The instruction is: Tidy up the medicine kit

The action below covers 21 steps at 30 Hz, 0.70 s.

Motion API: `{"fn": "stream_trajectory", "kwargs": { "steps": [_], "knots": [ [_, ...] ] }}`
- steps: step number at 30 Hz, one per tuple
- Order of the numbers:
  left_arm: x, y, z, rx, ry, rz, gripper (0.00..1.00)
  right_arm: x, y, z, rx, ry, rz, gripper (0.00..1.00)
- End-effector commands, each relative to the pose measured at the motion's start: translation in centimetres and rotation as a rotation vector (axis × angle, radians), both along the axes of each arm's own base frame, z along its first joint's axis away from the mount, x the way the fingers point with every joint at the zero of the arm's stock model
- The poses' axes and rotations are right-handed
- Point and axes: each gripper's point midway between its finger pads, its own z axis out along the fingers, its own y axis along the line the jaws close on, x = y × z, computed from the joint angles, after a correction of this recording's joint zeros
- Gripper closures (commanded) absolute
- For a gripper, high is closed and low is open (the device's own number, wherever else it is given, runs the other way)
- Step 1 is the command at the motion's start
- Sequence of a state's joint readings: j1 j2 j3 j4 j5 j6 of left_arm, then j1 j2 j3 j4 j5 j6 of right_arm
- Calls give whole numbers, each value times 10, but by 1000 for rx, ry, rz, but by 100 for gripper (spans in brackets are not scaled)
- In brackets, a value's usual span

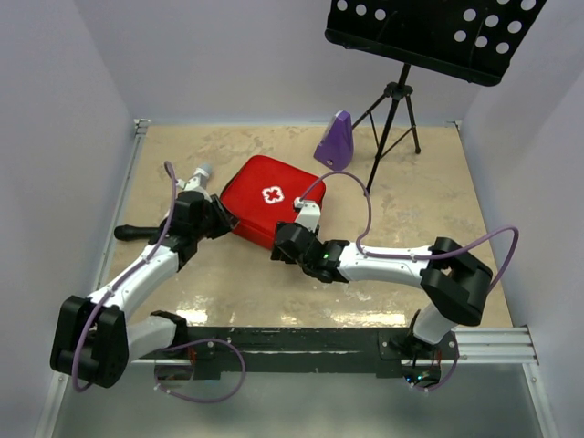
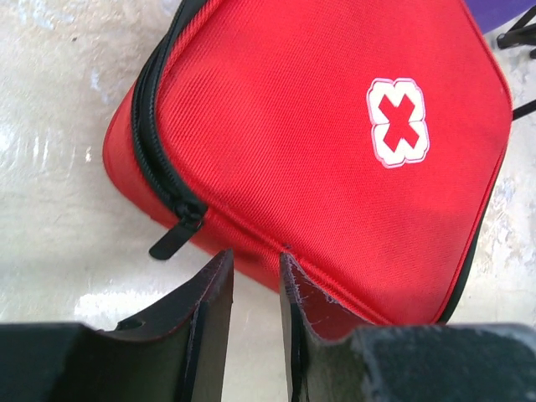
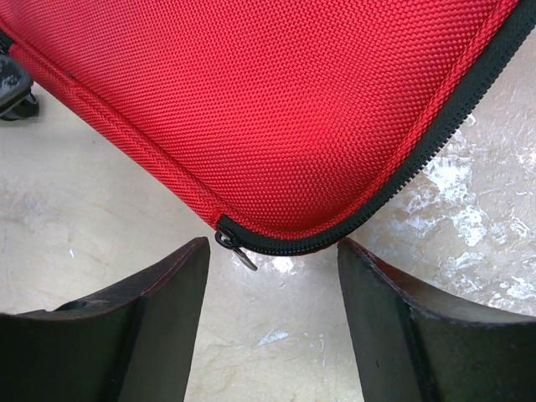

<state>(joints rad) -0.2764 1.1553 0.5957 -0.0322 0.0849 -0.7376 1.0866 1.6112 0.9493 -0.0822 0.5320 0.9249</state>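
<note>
One medicine kit lay on the bench, a little behind the middle, flat, with the white cross facing up. Its black zipper was undone, but the lid still lay shut, so the contents could not be seen. A black pull tab hung from the corner of the kit nearest the left hand. That hand was low at the kit's left corner. Its two fingers were close together with only a thin gap, and nothing was between them. The right hand was at the near corner, its fingers spread wide and released, with a small metal zipper pull lying just in front of them. A purple metronome-shaped object stood behind the kit, apart from it, beside the legs of a black music stand.
</note>
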Motion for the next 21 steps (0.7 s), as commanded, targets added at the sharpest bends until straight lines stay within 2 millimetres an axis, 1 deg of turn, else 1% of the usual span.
{"fn": "stream_trajectory", "kwargs": {
  "steps": [1,4,7,12,14,17,18,21],
  "knots": [
    [-9,2,8,11,12,-7,67,2,1,1,6,-12,-27,38],
    [-10,1,13,7,4,-15,67,2,1,-5,-14,-5,-29,44],
    [-12,4,15,16,-7,-8,67,4,2,-5,-16,-4,-41,51],
    [-12,6,19,25,-22,-5,67,6,3,-4,-17,-3,-60,55],
    [-11,5,23,25,-31,-7,67,7,3,-1,-12,-9,-61,54],
    [-11,7,26,35,-37,-9,67,8,3,6,-11,-20,-60,46],
    [-10,7,27,36,-39,-6,67,8,4,10,-6,-27,-57,45],
    [-10,8,28,41,-42,-3,66,10,8,19,-6,-40,-47,44]
  ]
}}
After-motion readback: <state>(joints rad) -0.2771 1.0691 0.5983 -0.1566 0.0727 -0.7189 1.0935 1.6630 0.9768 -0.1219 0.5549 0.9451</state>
